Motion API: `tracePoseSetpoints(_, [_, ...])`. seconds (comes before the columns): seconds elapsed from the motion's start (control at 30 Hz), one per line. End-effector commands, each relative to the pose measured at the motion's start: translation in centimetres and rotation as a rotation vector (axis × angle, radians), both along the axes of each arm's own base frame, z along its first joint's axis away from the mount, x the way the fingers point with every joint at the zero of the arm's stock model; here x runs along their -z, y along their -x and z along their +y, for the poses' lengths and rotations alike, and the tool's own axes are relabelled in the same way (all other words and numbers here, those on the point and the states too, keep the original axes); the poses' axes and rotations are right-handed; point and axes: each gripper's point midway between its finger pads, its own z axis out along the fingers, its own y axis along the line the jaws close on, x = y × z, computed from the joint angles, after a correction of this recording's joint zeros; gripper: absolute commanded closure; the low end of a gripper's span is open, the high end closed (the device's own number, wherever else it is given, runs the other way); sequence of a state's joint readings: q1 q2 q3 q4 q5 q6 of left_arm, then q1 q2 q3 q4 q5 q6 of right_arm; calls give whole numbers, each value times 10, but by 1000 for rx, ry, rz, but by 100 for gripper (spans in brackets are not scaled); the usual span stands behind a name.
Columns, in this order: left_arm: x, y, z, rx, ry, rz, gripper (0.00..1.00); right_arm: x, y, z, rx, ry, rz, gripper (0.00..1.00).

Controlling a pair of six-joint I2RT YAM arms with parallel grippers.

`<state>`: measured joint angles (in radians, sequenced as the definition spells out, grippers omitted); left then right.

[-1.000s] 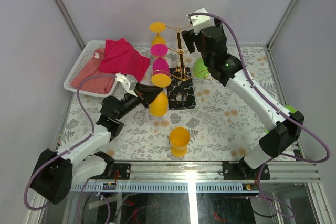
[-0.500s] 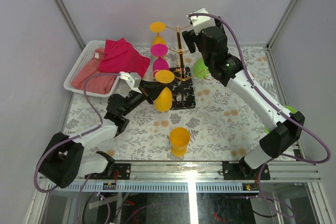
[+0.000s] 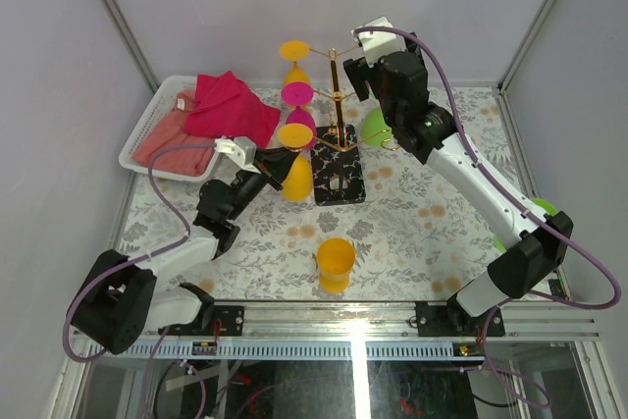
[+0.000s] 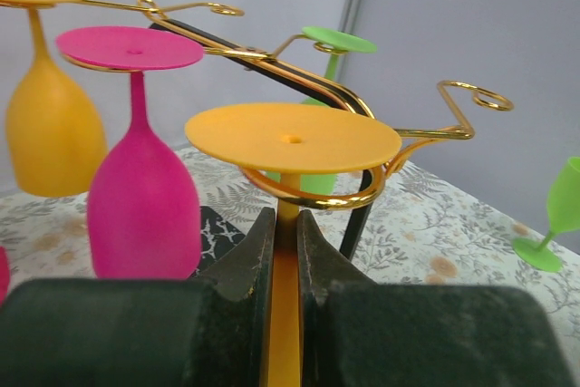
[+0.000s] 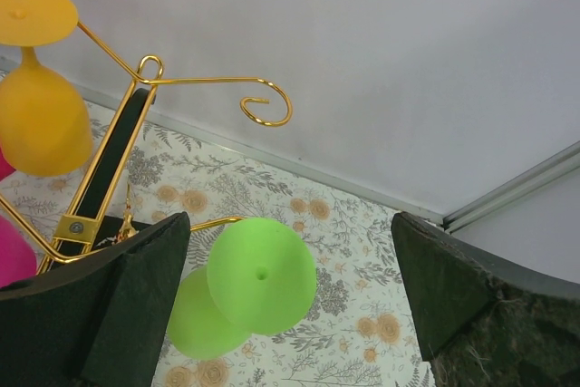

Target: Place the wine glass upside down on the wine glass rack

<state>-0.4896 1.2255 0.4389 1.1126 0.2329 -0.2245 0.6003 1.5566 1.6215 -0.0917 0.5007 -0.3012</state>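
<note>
Two arms work over a table covered with a flowered cloth, closed in by plain grey walls and metal corner posts. Left of the rack sits a white basket of red cloths; in front of the rack stands a yellow cup.

The left gripper pinches the stem of the orange glass, which is upside down at the rack's front left. The right gripper is spread wide, holding nothing, above the rack's right side.

The left wrist view shows a gold arm of the rack curving round that stem just under the foot, with a pink glass hanging beside it. The right wrist view shows a green glass hanging on the rack's right, beneath the open fingers.
</note>
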Motion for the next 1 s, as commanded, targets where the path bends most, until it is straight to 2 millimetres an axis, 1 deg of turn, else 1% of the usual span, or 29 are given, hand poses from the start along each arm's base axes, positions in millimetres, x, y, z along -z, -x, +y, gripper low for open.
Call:
tracePoseSetpoints(0.0, [-11, -2, 24, -113, -2, -64, 100, -28, 6, -13, 30, -30, -73, 1])
tracePoseSetpoints(0.13, [-12, 4, 32, -136, -15, -71, 100, -27, 4, -11, 26, -32, -69, 1])
tracePoseSetpoints(0.2, [-12, 10, 30, -112, -33, -76, 100, -27, 4, -10, 26, -36, -69, 1])
tracePoseSetpoints(0.33, [-6, 19, 12, 0, -91, -66, 100, -25, 2, -8, 22, -44, -67, 1])
tracePoseSetpoints(0.47, [-3, 17, -4, 78, -106, -41, 100, -25, 1, -6, 18, -56, -65, 1])
tracePoseSetpoints(0.6, [-4, 13, -11, 105, -93, -40, 99, -25, 1, -6, 21, -60, -65, 1])
tracePoseSetpoints(0.67, [-2, 11, -12, 105, -92, -34, 90, -26, 2, -7, 26, -58, -66, 1])
tracePoseSetpoints(0.83, [-3, 15, -6, 85, -109, -24, 53, -26, 1, -9, 34, -54, -68, 1])
tracePoseSetpoints(0.9, [-3, 20, -3, 84, -121, -14, 35, -26, 0, -8, 35, -54, -67, 1])
tracePoseSetpoints(0.93, [-2, 22, -2, 83, -124, -5, 28, -25, 0, -8, 36, -53, -66, 1])
tracePoseSetpoints(0.97, [0, 24, 0, 79, -128, 10, 23, -24, -1, -8, 36, -53, -65, 1])
